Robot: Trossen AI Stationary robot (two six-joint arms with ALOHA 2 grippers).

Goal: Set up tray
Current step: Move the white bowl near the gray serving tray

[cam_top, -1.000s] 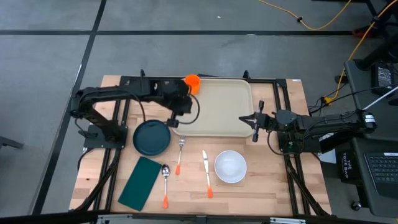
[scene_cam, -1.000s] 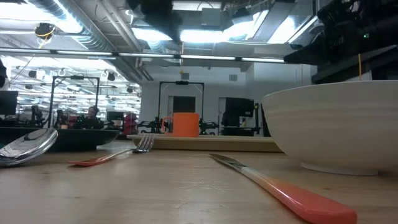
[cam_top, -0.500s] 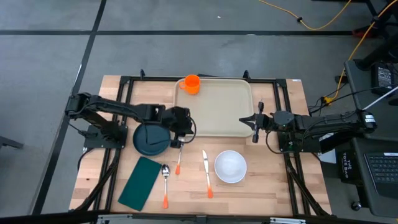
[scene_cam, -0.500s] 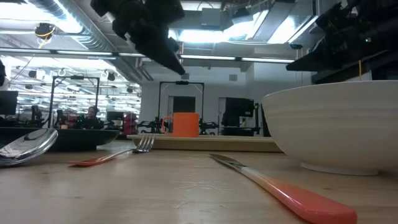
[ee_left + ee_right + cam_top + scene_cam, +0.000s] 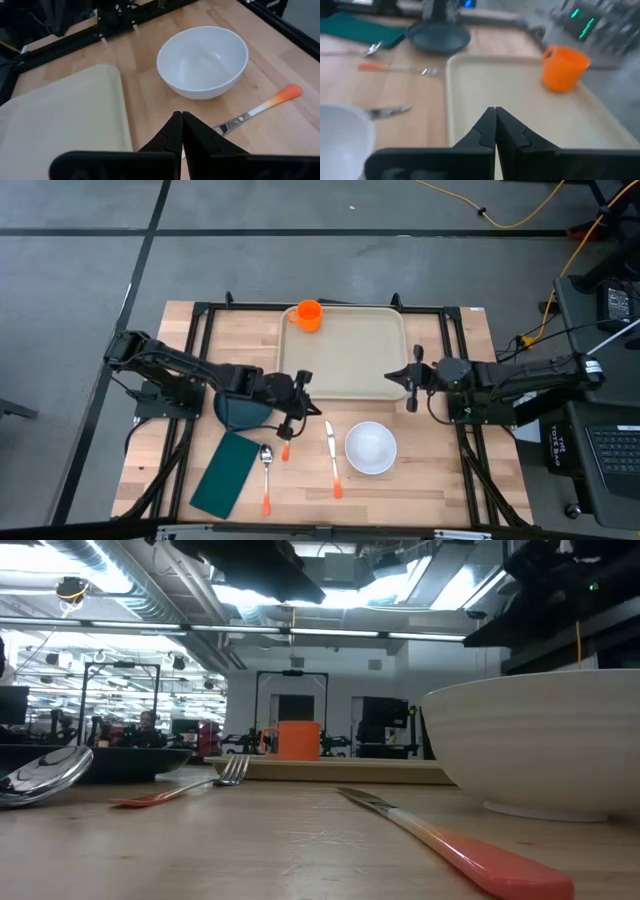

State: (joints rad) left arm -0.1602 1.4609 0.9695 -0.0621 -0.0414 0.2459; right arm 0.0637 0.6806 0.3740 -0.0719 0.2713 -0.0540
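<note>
The cream tray [image 5: 345, 355] lies at the table's far middle, with an orange cup [image 5: 308, 314] standing in its far left corner. My left gripper [image 5: 312, 410] is shut and hovers off the tray's near left corner, above the tine end of the orange-handled fork [image 5: 285, 448], pointing toward the white bowl [image 5: 371, 448]. The left arm covers part of the dark teal plate [image 5: 238, 412]. My right gripper [image 5: 392, 374] is shut and hangs over the tray's near right corner. In the low view, both arms show well above the tabletop.
Near the table's front lie a dark green napkin [image 5: 228, 473], a spoon [image 5: 266, 475] and an orange-handled knife [image 5: 332, 460] between the fork and the bowl. A black frame borders the table. Most of the tray's floor [image 5: 520, 115] is bare.
My left gripper has swung from the tray's far left corner beside the cup toward the table's near edge, passing the plate and ending above the fork. The cup has stayed on the tray.
</note>
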